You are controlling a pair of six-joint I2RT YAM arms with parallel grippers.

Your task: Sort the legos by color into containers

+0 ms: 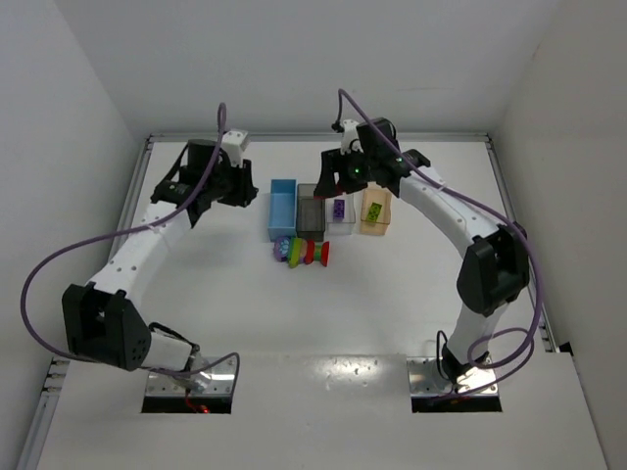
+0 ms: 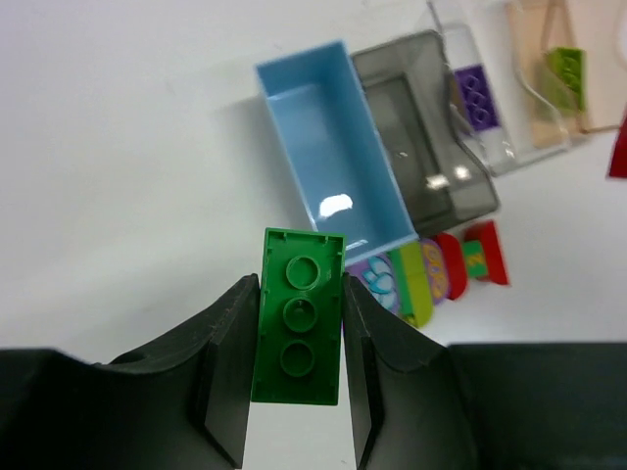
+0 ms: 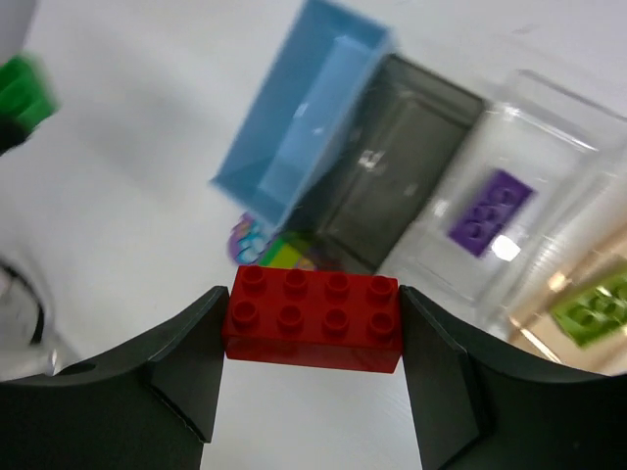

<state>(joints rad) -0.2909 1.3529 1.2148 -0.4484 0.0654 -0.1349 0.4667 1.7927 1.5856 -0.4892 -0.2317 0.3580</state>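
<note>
Left claw [image 2: 299,294] clamped on a green brick [image 2: 297,323], held off the counter [image 2: 118,147]. Right claw [image 3: 312,328] clamped on a red brick [image 3: 313,318]. Beyond, a multicoloured stack [image 2: 431,274] lies at the near ends of the blue bin [image 2: 323,127] and grey bin [image 2: 416,127]. Four bins stand side by side, mid-counter toward the far edge. Clear bin [image 2: 495,147] holds a purple brick [image 2: 477,96]; orange bin [image 2: 534,88] holds a lime brick [image 2: 566,73].

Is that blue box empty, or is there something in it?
Empty. The blue bin shows only its bare floor with a glint of light; no brick lies inside.
</note>
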